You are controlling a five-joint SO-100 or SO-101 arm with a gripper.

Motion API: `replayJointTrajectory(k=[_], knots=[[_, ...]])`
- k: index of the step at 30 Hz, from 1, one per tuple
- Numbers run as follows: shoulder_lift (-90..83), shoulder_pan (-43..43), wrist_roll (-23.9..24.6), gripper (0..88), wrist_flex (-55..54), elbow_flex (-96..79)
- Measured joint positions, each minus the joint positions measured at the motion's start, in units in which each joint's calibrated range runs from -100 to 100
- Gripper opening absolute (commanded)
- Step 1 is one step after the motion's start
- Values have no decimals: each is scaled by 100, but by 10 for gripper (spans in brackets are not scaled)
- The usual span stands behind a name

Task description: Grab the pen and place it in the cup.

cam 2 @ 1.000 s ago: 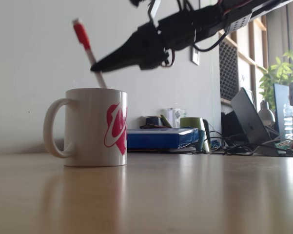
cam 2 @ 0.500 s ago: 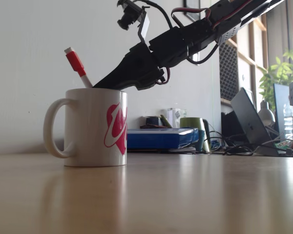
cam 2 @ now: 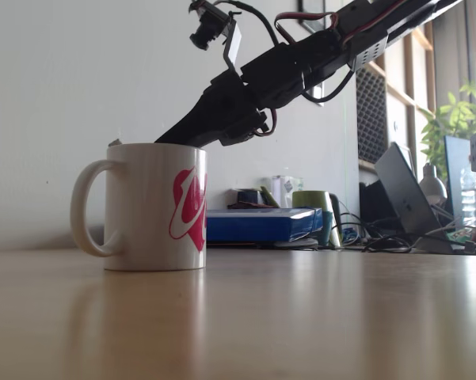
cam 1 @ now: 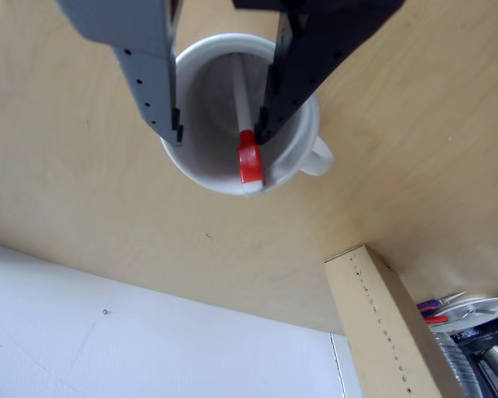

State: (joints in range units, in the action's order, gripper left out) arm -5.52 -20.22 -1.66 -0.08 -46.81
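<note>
The white cup [cam 2: 146, 207] with pink shapes stands on the wooden table, handle to the left in the fixed view. Inside it lies the pen [cam 1: 249, 159], its white shaft running down to the bottom and its red-orange cap leaning on the rim. From the side, just the pen's white end block [cam 2: 115, 142] peeks over the rim. My gripper [cam 1: 219, 137] hangs over the cup's [cam 1: 200, 178] mouth, open, the grey finger left and the black finger right of the pen. The black finger is close beside the shaft; the fingertips [cam 2: 165, 140] dip to rim height.
A tan cardboard box [cam 1: 377, 319] stands near the cup on the handle side. Behind the cup in the fixed view are a blue book [cam 2: 257, 224], a green mug [cam 2: 313, 203], a laptop [cam 2: 404, 194], cables and a plant [cam 2: 451, 119].
The pen was held high above the cup, then slid down into it until just its end shows over the rim. The gripper came down to the rim and let go.
</note>
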Motion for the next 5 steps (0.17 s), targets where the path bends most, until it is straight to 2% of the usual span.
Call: replayJointTrajectory(k=[5], knots=[[0, 0, 0, 264, 0, 0]])
